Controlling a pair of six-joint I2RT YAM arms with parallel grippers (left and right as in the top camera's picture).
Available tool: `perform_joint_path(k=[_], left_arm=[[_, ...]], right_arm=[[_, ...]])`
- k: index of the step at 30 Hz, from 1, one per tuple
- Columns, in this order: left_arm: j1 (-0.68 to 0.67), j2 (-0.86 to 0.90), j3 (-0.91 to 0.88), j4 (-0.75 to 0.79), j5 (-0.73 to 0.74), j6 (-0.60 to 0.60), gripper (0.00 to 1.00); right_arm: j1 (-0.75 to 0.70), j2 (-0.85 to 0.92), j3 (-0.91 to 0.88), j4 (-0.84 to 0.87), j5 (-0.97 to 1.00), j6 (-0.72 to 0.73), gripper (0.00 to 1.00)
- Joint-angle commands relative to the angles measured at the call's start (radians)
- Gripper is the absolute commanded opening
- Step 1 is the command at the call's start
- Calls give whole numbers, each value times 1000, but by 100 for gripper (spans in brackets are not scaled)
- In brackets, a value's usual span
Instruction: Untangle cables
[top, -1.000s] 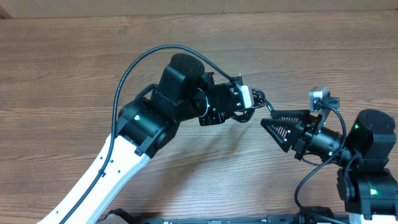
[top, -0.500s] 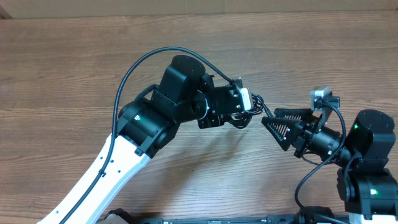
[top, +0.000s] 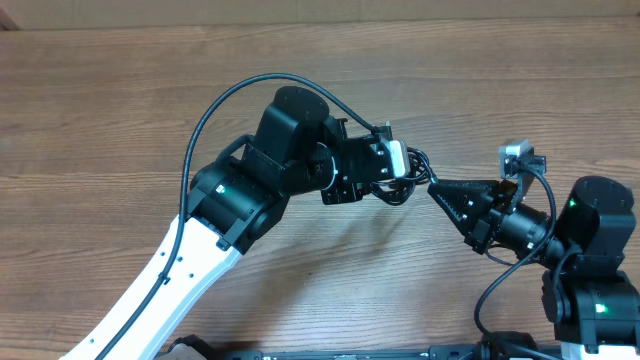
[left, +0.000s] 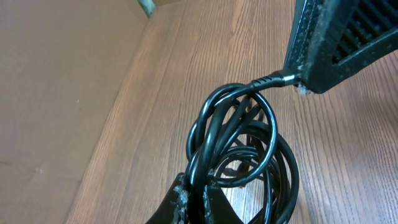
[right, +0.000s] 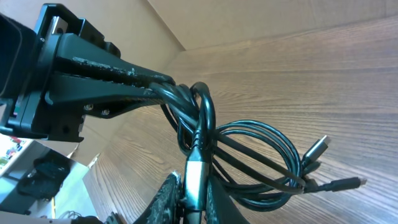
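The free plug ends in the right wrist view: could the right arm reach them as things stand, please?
Probably not yet. The right gripper is shut on another plug of the cables, so it would have to let go; the free plug ends look unobstructed.

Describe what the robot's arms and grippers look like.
The left arm has a white link, black joints and a looping black cable. The right arm is black. Both show green lights. The left gripper and right gripper are black and ribbed.
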Motion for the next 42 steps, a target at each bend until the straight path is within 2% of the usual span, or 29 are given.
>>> perform_joint_path(k=[1,10,16,26,30,42], left_arm=[[0,2,10,9,33,-21,4],[-1,2,10,-10,37,12,4],[-31,2,10,-50,43,164,4],[-81,2,10,-33,25,298,4],[-94,2,10,-27,26,418,4],[-133,2,10,-51,29,604,4]], right_arm=[[-2,-3,20,3,-6,-5,4],[-2,-3,20,4,-6,-4,4],[-2,-3,20,11,-6,28,4],[-2,2,20,14,-4,45,4],[-2,37,20,11,-5,49,4],[-2,107,20,11,-5,49,4]])
